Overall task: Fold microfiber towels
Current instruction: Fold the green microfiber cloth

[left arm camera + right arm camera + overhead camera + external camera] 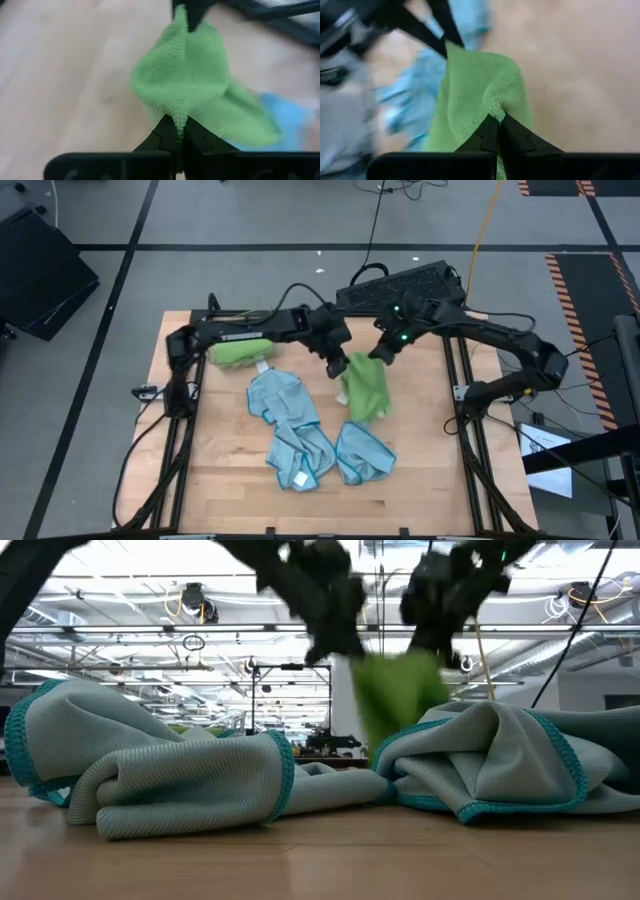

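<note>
Overhead, the wooden worktop (230,480) carries three blue towels (290,420) and a second green towel (238,353) under the left arm. Both arms reach inward, lifting one green towel (364,388) between them. The wrist views show the left pincer (179,131) and right pincer (496,116) each clamped on a corner.

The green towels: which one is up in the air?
The lime green microfiber towel in the middle of the table, pinched by both the left gripper and right gripper. The other green towel lies bunched on the wooden table under the left arm.
</note>
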